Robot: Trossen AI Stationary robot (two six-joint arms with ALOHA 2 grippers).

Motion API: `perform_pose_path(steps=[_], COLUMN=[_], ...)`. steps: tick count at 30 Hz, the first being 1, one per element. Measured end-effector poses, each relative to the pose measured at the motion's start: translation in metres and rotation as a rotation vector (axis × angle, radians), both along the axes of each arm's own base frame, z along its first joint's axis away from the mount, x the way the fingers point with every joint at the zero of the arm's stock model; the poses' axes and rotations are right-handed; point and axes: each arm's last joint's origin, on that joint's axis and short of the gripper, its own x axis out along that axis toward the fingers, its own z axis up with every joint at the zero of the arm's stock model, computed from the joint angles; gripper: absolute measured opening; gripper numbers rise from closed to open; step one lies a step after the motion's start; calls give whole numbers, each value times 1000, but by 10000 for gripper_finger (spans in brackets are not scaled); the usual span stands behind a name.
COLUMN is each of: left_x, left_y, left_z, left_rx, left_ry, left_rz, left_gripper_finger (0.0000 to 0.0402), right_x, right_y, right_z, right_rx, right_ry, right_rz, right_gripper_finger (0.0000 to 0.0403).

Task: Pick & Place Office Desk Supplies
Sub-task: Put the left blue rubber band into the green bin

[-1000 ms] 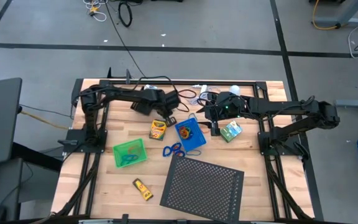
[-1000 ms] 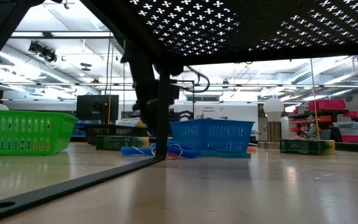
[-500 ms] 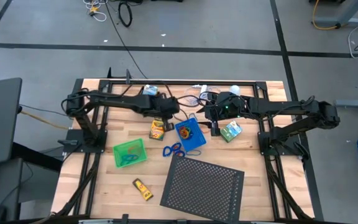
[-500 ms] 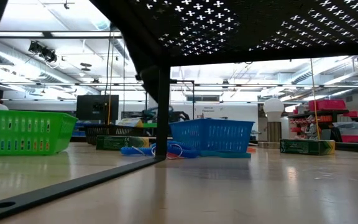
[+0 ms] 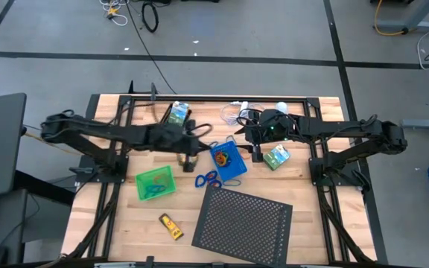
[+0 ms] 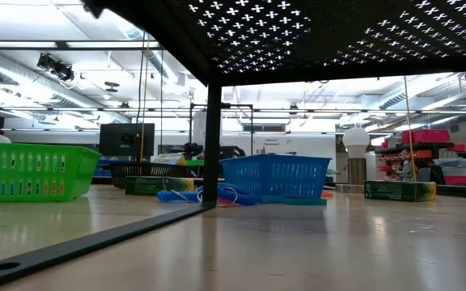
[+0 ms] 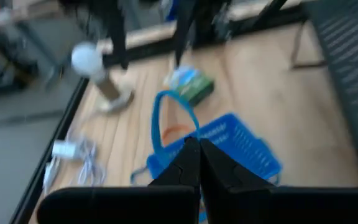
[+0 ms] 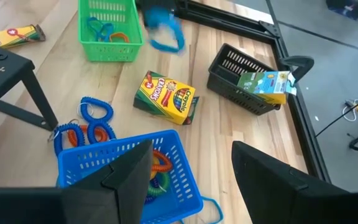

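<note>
My left gripper (image 5: 199, 138) is shut and raised over the gap between the crayon box (image 5: 188, 157) and the blue tray (image 5: 228, 162). A blurred blue loop (image 8: 165, 34) hangs just under it in the right wrist view. My right gripper (image 8: 191, 180) stands open above the blue tray's far right side, touching nothing. Orange and blue loops lie in the blue tray (image 8: 157, 165). More blue and orange loops (image 5: 207, 179) lie on the table. One green-white box (image 5: 177, 113) sits in the black tray, another (image 5: 277, 156) rests on the table. The yellow tube (image 5: 171, 225) lies near the front. My left gripper has the blue loop (image 8: 160, 22) by its upper end, which sits right under the shut fingers. Blur hides the exact place of contact. The loop hangs below the fingers, clear of the table. The left wrist view shows the shut fingertips (image 7: 188, 149).
The green tray (image 5: 155, 182) holds a blue item. A large black perforated sheet (image 5: 244, 219) stands on legs at the front. A white bulb (image 5: 281, 108) and a white coiled cable (image 5: 233, 115) sit at the far edge. A thin blue band (image 5: 233, 140) curls at the blue tray's far corner.
My left gripper, shut throughout, has risen from the table between the crayon box and the blue tray. It has tipped from pointing down to nearly level. In the low view it has left the picture upward. My right gripper has kept still.
</note>
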Motion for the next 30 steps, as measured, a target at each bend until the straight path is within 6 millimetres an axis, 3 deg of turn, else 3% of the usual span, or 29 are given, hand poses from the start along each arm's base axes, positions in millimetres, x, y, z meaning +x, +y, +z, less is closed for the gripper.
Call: perform_pose_path(steps=[5,12,30], left_x=[-31,-68,-130], left_y=[-8,-14,-46], left_z=[-8,-30,-101], left_rx=[-10,-71,-418], left_ry=[-130,-182,-40], left_rz=[-50,-72,-155], left_gripper_finger=[1,1,1], right_x=[1,2,4], right_y=[0,0,0], right_z=[2,3,6], right_rx=[9,12,60], right_ry=[-22,-43,-82], right_rz=[-8,-11,-40], right_gripper_finger=[228,228,228])
